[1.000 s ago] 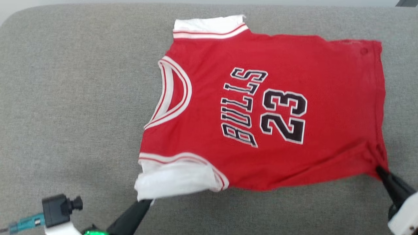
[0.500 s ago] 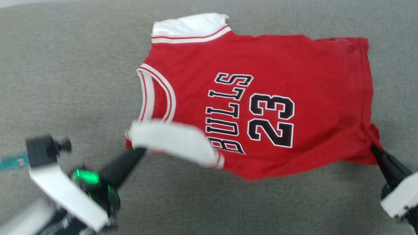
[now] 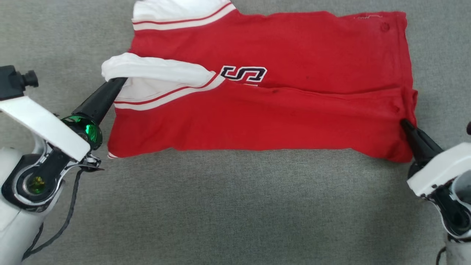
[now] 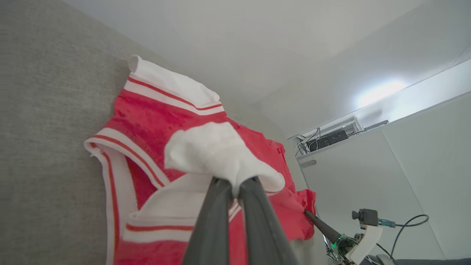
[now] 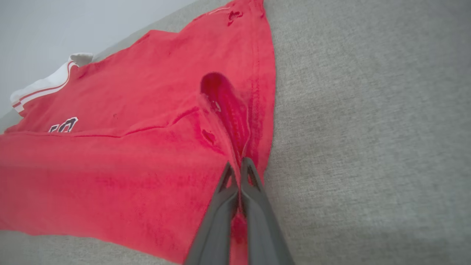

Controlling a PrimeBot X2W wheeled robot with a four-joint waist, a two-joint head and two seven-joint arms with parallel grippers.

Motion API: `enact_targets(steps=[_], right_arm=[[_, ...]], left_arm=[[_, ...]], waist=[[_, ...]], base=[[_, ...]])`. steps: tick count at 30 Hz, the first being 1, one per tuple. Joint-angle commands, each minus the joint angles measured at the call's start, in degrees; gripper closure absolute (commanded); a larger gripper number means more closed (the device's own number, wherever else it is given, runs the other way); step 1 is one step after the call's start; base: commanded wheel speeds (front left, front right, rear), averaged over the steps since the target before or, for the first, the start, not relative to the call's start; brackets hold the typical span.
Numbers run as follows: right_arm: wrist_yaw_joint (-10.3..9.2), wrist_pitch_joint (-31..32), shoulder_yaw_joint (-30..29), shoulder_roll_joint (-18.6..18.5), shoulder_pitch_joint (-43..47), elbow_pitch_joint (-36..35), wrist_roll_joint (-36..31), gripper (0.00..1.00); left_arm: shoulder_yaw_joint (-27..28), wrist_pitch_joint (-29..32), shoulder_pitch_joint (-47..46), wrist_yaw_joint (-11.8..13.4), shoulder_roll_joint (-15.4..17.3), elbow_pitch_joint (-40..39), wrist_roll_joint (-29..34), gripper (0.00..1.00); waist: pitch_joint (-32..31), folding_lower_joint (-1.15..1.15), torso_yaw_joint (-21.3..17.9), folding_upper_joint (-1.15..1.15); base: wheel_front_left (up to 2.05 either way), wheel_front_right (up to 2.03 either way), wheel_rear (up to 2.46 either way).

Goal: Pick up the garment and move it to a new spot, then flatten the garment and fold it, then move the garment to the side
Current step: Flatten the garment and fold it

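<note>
The garment [image 3: 294,121] is a red jersey with white sleeves, lying on a grey fabric surface [image 3: 220,206]. Its near half is folded over the far half, and one black "S" [image 3: 243,73] of the print shows. My left gripper [image 3: 119,80] is shut on the near white sleeve [image 3: 154,70], held over the collar end. In the left wrist view the left gripper [image 4: 233,182] pinches that sleeve [image 4: 217,151]. My right gripper [image 3: 403,122] is shut on the red hem corner at the right. The right wrist view has the right gripper [image 5: 241,163] clamped on a raised fold of hem [image 5: 224,99].
The grey surface stretches wide in front of the garment and to its left. The other white sleeve [image 3: 176,11] lies flat at the far edge. A cable [image 3: 66,217] hangs from my left wrist. My right gripper [image 4: 309,215] also shows in the left wrist view.
Both grippers carried the garment's near edge away from me, folding the near half over the far half and hiding most of the print. The head camera also tilted down.
</note>
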Motion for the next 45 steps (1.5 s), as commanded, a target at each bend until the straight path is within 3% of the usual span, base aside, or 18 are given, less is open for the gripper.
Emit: enact_targets(steps=[1, 13, 14, 15, 16, 17, 18, 25, 31, 37, 43, 44, 45], right_arm=[[0.00, -1.09, 0.51, 0.16, -1.43, 1.41, -0.13, 1.00], [-0.02, -4.49, 4.38, -0.67, -5.32, 8.07, -1.67, 1.00], [-0.02, -4.75, 4.73, -0.89, -5.51, 8.32, -1.87, 1.00], [-0.02, -5.18, 5.07, -1.26, -5.52, 8.47, -2.25, 0.76], [-0.03, -5.66, 5.26, -1.60, -5.47, 8.64, -2.72, 0.54], [-0.03, -6.09, 5.38, -1.93, -5.28, 8.69, -3.11, 0.09], [-0.03, -6.66, 5.44, -2.31, -5.00, 8.61, -3.55, 0.00], [0.00, -7.69, 4.16, -3.80, -1.64, 4.62, -5.46, 0.00], [0.00, -6.23, 2.67, -3.34, 1.75, 0.08, -6.32, 0.00], [-0.01, -5.40, 3.56, -1.69, 3.16, -2.55, -6.87, 0.00], [-0.01, -5.28, 4.63, -1.10, 2.79, -2.84, -7.02, 0.00], [0.00, -5.23, 4.74, -1.11, 2.62, -2.79, -6.95, 0.00], [0.00, -5.12, 4.75, -1.17, 2.48, -2.79, -6.91, 0.00]], left_arm=[[0.15, 0.79, -1.16, 0.12, -0.65, 1.74, 0.94, 1.00], [-3.97, 2.71, -4.68, 0.13, -2.31, 14.46, 7.84, 0.99], [-4.76, 2.47, -4.99, 0.14, -2.05, 15.26, 8.69, 0.73], [-5.87, 2.09, -5.45, 0.14, -1.64, 15.83, 10.22, 0.31], [-6.77, 1.75, -5.79, 0.14, -1.56, 16.07, 10.86, 0.00], [-7.58, 1.30, -6.34, 0.14, -1.09, 16.08, 11.48, 0.00], [-8.60, 0.81, -7.01, 0.14, -0.42, 15.75, 12.70, 0.00], [-17.45, -0.49, -10.15, 0.11, 7.52, 8.84, 18.20, 0.00], [-25.17, 6.58, -11.61, 0.11, 13.03, 3.38, 16.78, 0.00], [-29.20, 13.06, -12.62, 0.12, 13.48, 6.87, 12.81, 0.00], [-31.32, 17.69, -13.40, 0.16, 10.99, 13.49, 9.36, 0.00], [-31.76, 18.45, -13.32, 0.19, 10.42, 14.16, 8.92, 0.11], [-32.32, 19.31, -13.15, 0.20, 9.87, 14.55, 8.40, 0.49]], waist=[[1.17, 0.00, -0.51, 0.00], [3.77, 0.00, -0.77, 0.00], [3.68, 0.00, -0.80, 0.00], [3.53, 0.00, -0.82, 0.00], [3.23, 0.00, -0.80, 0.00], [2.90, 0.00, -0.76, 0.00], [2.55, 0.00, -0.72, 0.00], [-0.84, 0.00, 0.01, 0.00], [-3.07, 0.00, 0.06, 0.00], [-2.85, 0.00, -1.66, 0.00], [-1.29, 0.00, -3.72, 0.00], [-1.14, 0.00, -3.87, 0.00], [-1.02, 0.00, -3.98, 0.00]], base=[[0.00, 0.00, 0.00], [0.00, 0.00, 0.00], [0.00, 0.00, 0.00], [0.00, 0.00, 0.00], [0.00, 0.00, 0.00], [0.00, 0.00, 0.00], [0.00, 0.00, 0.00], [0.00, 0.00, 0.00], [0.00, 0.00, 0.00], [0.00, 0.00, 0.00], [0.00, 0.00, 0.00], [0.00, 0.00, 0.00], [0.00, 0.00, 0.00]])
